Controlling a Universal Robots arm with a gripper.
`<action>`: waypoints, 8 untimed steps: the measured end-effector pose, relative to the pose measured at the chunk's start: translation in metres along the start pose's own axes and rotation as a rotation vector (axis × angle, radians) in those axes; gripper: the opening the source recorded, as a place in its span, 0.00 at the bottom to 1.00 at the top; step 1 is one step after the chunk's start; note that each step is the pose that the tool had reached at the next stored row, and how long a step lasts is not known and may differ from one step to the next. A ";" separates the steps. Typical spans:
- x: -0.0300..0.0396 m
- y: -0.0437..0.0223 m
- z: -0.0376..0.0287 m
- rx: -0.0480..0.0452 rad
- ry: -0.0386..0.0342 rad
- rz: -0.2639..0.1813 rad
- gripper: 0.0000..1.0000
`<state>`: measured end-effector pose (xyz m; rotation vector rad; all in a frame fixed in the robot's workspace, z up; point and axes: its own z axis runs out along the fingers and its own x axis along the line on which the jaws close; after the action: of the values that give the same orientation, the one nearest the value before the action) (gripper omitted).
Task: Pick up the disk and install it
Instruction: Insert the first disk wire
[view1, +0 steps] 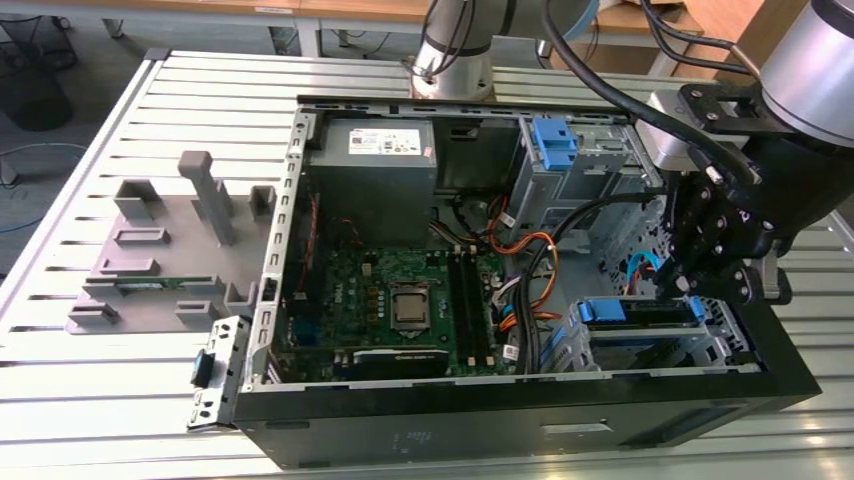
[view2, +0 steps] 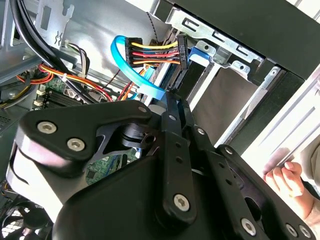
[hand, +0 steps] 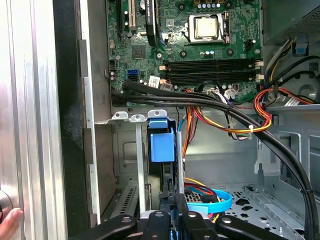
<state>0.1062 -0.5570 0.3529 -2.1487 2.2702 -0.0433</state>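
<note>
The disk (view1: 638, 312), with its blue plastic rail on top, lies in the drive bay at the front corner of the open computer case (view1: 507, 410), on the exterior view's right. My gripper (view1: 691, 290) hangs right over its outer end. In the second wrist view the two black fingers (view2: 175, 130) run side by side with no gap, and their tips sit at the disk's (view2: 192, 80) dark end, beside the plugged-in connector with coloured wires (view2: 150, 52) and a blue ribbon cable (view2: 135, 80). In the first wrist view the disk's blue rail (hand: 162, 142) stands just beyond my gripper (hand: 172, 217).
A grey power-supply box (view1: 380, 150) and an upright blue latch (view1: 554, 140) sit at the back of the case, with the green motherboard (view1: 400, 290) between. Black cable bundles (hand: 210, 102) cross the case. A grey fixture (view1: 160, 250) stands on the table. A person's hand (view2: 287, 175) rests outside the case.
</note>
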 end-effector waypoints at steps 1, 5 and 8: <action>0.0000 0.0000 0.0000 0.0000 0.0000 0.000 0.16; 0.0001 0.0022 0.0007 0.0002 0.0006 0.000 0.16; 0.0003 0.0067 0.0030 0.0042 0.0006 -0.001 0.16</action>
<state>0.0995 -0.5570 0.3496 -2.1479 2.2674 -0.0488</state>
